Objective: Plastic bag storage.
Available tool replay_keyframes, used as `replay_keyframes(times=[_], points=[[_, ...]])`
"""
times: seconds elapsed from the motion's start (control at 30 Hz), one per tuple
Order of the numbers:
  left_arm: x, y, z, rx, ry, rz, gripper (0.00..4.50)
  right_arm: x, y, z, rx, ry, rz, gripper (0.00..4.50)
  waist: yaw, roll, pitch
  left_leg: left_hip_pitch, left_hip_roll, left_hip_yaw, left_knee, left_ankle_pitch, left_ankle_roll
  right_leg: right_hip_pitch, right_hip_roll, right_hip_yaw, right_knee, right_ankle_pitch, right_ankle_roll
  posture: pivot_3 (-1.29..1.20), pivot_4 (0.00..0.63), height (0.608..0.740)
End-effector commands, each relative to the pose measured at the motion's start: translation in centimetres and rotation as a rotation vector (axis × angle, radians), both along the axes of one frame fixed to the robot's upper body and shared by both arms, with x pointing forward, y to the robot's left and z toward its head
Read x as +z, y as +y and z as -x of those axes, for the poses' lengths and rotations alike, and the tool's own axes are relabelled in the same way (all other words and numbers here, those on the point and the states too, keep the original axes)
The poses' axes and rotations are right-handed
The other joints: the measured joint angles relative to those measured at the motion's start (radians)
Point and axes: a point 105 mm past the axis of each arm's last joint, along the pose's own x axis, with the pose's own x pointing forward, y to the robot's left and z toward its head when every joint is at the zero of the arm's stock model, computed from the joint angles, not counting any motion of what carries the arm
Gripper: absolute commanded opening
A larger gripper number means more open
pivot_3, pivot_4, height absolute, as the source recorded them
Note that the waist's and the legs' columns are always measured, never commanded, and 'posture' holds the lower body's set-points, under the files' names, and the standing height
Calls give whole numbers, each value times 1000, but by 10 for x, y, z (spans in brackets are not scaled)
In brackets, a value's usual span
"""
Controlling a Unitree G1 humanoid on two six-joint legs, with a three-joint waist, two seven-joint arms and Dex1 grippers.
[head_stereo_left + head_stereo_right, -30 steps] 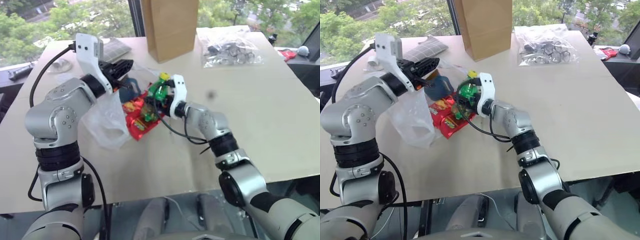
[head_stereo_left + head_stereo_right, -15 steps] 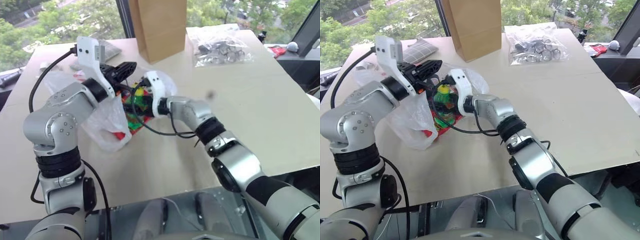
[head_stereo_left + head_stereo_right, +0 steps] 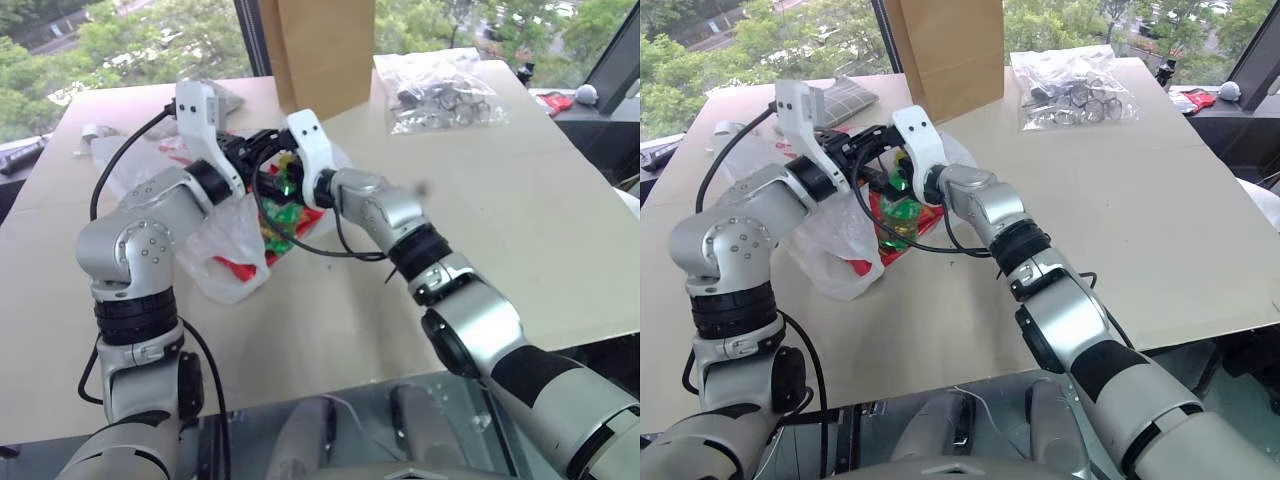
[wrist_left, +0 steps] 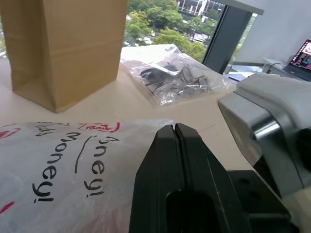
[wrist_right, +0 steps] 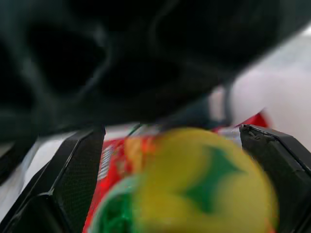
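Observation:
The plastic bag point(image 3: 830, 245), translucent white with red print, hangs over the table from my left gripper point(image 3: 268, 141), which is shut on its upper edge. The left wrist view shows the shut fingers point(image 4: 167, 160) over the bag's printed film point(image 4: 58, 165). My right gripper point(image 3: 894, 178) is open at the bag's mouth, close beside the left one. A green bottle with a yellow cap point(image 5: 194, 184) sits between and just beyond its spread fingers point(image 5: 73, 174), and the same bottle point(image 3: 902, 208) stands among red snack packets point(image 3: 303, 215).
A tall brown paper bag point(image 3: 945, 50) stands at the back of the table. A clear bag of small dark parts point(image 3: 1075, 90) lies to its right. A grey patterned item point(image 3: 845, 95) lies behind the left arm.
My right gripper rose and swung left to the bag's mouth, and its fingers opened. The left gripper kept its hold on the bag. The camera shifted.

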Motion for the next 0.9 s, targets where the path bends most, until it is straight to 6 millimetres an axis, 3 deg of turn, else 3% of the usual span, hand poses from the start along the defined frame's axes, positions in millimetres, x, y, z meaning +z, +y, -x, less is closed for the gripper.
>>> replay_keyframes(times=[0.03,0.13,0.33,0.53,0.57,0.77,0.9], points=[[20,7,2,18,-67,41,0,52,44,44,147,-123,-169,4463,-3,0,0,0,0,0,0,0,0,0,0,0,0,0,0,0,150,740],[19,9,1,27,-62,49,0,72,28,48,168,-167,-226,4463,-4,0,0,-1,0,0,0,0,0,-2,0,0,1,0,0,0,150,740],[20,12,-2,36,-55,80,0,81,11,48,136,-181,-257,4463,2,0,0,-1,0,0,0,0,0,-1,-1,0,1,0,0,0,150,740],[19,4,-5,-9,-30,104,0,103,-44,36,-25,-251,-321,4463,7,0,0,-1,0,0,0,0,0,-1,0,0,1,0,0,0,150,740],[19,2,-5,-22,-23,116,0,104,-51,37,-26,-257,-317,4463,8,0,0,-1,-1,0,0,0,0,-1,-1,0,1,0,0,0,0,740],[20,-29,7,-193,13,165,0,82,-72,50,4,-249,-226,4463,7,0,0,0,0,1,0,0,0,-1,0,0,2,0,0,0,0,740],[17,-24,0,-130,0,103,0,78,-90,50,-50,-255,-225,4463,10,0,0,0,0,1,0,0,0,-1,0,0,2,0,0,0,0,740]])
